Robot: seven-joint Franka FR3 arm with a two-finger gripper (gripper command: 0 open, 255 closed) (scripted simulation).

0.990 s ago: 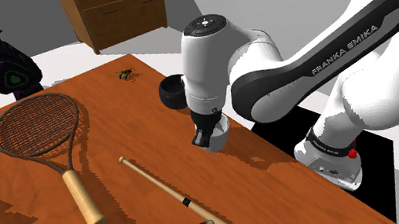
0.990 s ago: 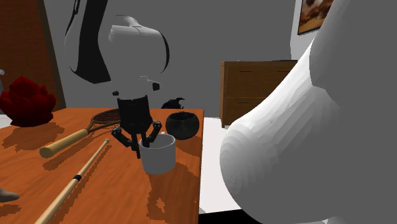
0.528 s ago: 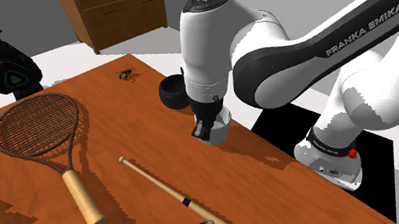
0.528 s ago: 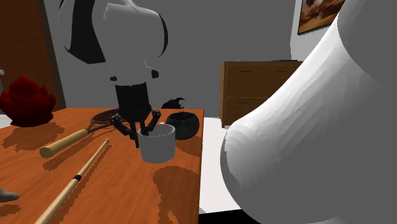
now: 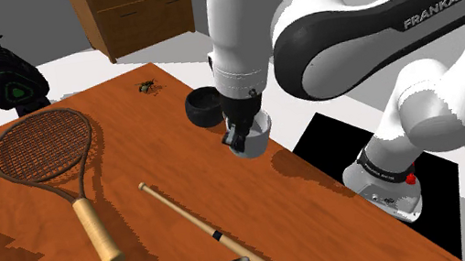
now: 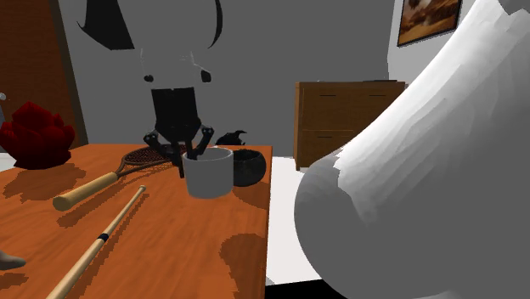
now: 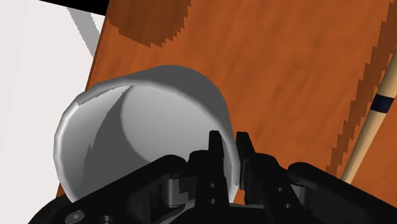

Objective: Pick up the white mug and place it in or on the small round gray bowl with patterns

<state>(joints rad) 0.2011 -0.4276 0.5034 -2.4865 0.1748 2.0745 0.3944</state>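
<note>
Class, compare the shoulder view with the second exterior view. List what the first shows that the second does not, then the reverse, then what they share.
Shoulder view alone: a small insect on the table and the arm's base with its red button. Second exterior view alone: a red bushy thing at that view's left and a framed picture on the wall. Both: the pincer shut on the white mug, held clear of the table near the dark bowl, plus the racket, the long stick and the wooden cabinet.

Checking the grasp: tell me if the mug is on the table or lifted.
Lifted: the mug hangs above the table, its wall clasped by the gripper.
</note>
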